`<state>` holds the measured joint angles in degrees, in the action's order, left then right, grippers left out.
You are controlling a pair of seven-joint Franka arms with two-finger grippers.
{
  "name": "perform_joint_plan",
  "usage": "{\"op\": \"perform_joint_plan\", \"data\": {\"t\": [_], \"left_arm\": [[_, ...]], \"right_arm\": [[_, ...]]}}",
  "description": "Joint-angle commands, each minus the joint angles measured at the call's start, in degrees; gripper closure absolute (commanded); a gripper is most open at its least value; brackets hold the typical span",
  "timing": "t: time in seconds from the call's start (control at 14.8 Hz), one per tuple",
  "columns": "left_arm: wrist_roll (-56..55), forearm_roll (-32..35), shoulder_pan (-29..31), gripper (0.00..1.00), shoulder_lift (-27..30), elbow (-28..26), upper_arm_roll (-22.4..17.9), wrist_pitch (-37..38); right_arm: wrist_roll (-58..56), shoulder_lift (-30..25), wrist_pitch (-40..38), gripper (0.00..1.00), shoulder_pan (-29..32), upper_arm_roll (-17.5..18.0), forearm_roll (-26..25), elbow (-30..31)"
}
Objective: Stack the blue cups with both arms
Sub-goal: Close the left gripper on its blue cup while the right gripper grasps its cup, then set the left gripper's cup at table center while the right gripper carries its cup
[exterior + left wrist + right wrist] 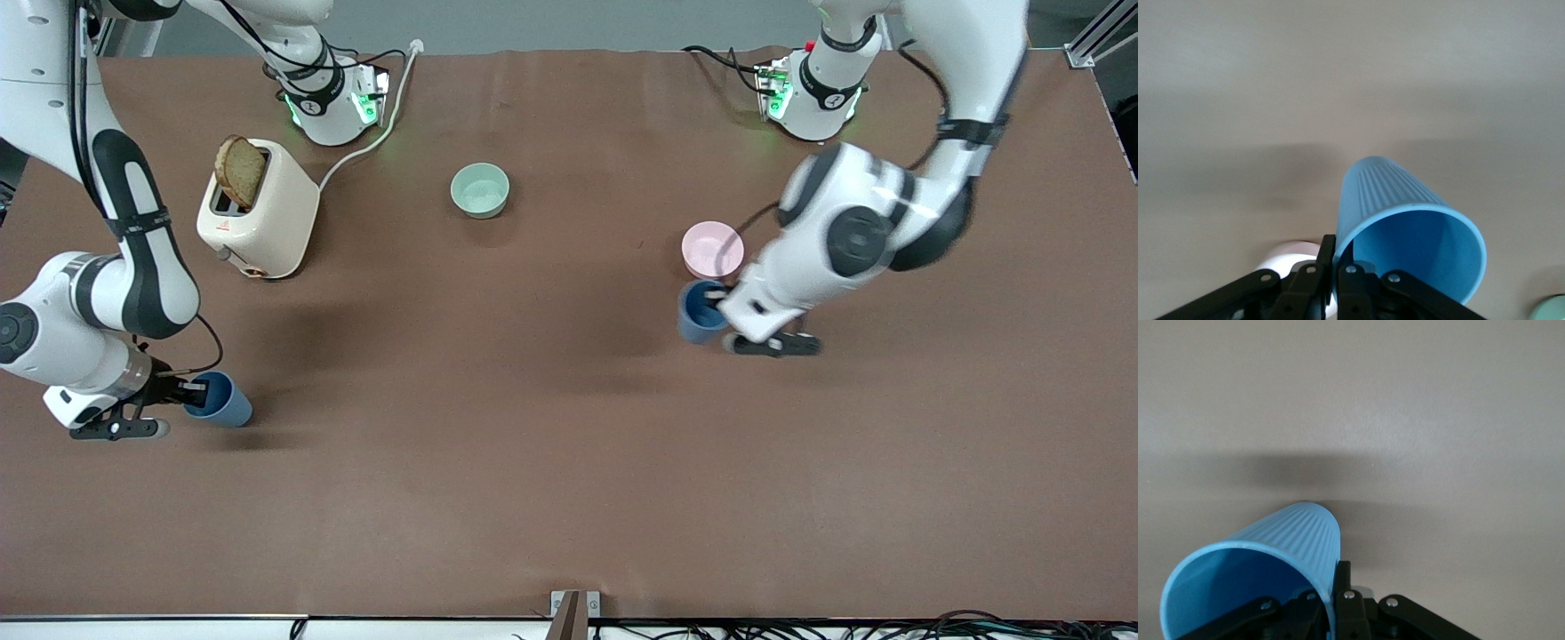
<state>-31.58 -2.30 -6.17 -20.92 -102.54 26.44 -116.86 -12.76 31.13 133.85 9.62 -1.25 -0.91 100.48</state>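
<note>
One blue cup is beside the pink bowl, a little nearer to the front camera. My left gripper is shut on its rim, one finger inside and one outside. The left wrist view shows this grip on that cup. The second blue cup is toward the right arm's end of the table, tilted. My right gripper is shut on its rim, as the right wrist view shows on that cup. My left gripper's cup is off the table; I cannot tell whether the second cup touches the table.
A pale pink bowl sits right beside the left gripper's cup and shows in the left wrist view. A pale green bowl stands mid-table near the bases. A cream toaster with a bread slice stands near the right arm.
</note>
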Motion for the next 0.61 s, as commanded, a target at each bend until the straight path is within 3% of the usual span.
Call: {"op": "perform_joint_plan", "data": {"t": [0.0, 0.14, 0.34, 0.54], "left_arm": [[-10.7, 2.6, -7.4, 1.00, -7.8, 7.2, -0.2, -1.2], [-17.2, 4.3, -11.2, 0.99, -12.5, 11.2, -0.2, -2.7], [-23.5, 5.8, -15.0, 0.99, -19.6, 16.7, -0.3, -7.9], [-23.4, 9.7, -15.2, 0.97, -22.8, 18.0, -0.4, -10.5]], "right_arm": [[-0.8, -4.6, -5.9, 0.99, -1.0, 0.5, 0.8, -1.8], [-0.5, -5.5, -12.7, 0.99, -2.7, 0.6, 1.3, -6.3], [3.1, -5.6, -23.0, 0.98, -4.6, 0.7, 8.2, -12.4], [11.7, -7.0, -24.5, 0.98, -8.8, 0.7, 9.7, -13.5]]}}
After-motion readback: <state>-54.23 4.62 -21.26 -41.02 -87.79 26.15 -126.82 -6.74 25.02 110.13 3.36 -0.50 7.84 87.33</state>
